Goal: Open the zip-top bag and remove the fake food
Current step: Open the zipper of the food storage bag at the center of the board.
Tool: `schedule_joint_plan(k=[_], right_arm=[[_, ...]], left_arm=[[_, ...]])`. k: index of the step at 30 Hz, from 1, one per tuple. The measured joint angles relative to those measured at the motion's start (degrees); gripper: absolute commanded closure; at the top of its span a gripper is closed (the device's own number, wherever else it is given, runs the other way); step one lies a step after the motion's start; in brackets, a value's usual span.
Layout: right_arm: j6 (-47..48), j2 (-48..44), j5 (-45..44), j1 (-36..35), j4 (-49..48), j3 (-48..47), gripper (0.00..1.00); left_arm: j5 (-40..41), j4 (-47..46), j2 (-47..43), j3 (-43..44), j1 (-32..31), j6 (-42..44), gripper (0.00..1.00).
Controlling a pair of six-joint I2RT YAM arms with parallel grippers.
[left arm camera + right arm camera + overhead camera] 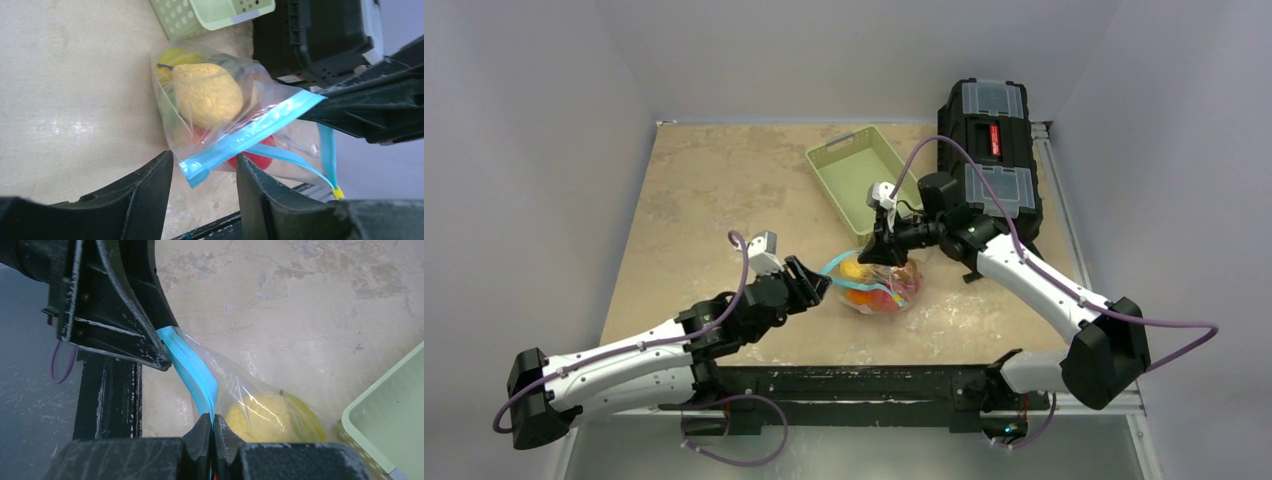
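Note:
The zip-top bag (886, 285) lies at the table's middle front, clear plastic holding the fake food: a yellow fruit (207, 95), a red piece (255, 159) and orange bits. My right gripper (212, 422) is shut on the bag's blue zip strip (192, 365) and holds that edge up off the table. My left gripper (205, 165) is open, and the strip's free end (200, 170) hangs between its fingers without touching either. A second blue strip curves below to a yellow tab (337, 191). In the top view the left gripper (822, 283) sits at the bag's left and the right gripper (879, 250) just above it.
A pale green basket (864, 175) stands just behind the bag. A black toolbox (989, 150) sits at the back right, close to the right arm. The table's black front rail (854, 385) runs just below the bag.

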State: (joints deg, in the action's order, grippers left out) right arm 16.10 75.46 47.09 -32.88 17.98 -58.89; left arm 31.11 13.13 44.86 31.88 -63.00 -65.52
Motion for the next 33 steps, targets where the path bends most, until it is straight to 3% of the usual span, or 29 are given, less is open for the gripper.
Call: schedule_joint_plan(k=[6, 9, 15, 23, 28, 33], right_arm=[[0.17, 0.02, 0.76, -1.40, 0.00, 0.02, 1.00], [0.42, 0.22, 0.92, -2.45, -0.02, 0.02, 1.00], [2.01, 1.92, -0.15, -5.44, 1.01, -0.26, 1.00], [4.33, 6.08, -7.65, -11.47, 3.41, -6.67, 1.00], [1.79, 8.63, -10.27, -13.49, 0.52, -7.13, 1.00], [-0.44, 9.92, -11.85, -13.88, -1.55, -6.05, 1.00]], left_arm=[[0.87, 3.08, 1.70, 0.50, 2.38, 0.74, 0.79], [0.00, 3.04, 1.70, 0.50, 4.83, 2.23, 0.99], [-3.78, 3.58, 0.63, 0.50, 9.88, 6.69, 1.00], [-12.04, 11.26, -4.46, 2.58, 16.74, 13.27, 1.00], [-17.73, 15.37, -6.16, 3.37, 20.61, 14.19, 0.69], [-24.55, 16.55, -10.84, 2.29, 21.18, 13.57, 0.55]])
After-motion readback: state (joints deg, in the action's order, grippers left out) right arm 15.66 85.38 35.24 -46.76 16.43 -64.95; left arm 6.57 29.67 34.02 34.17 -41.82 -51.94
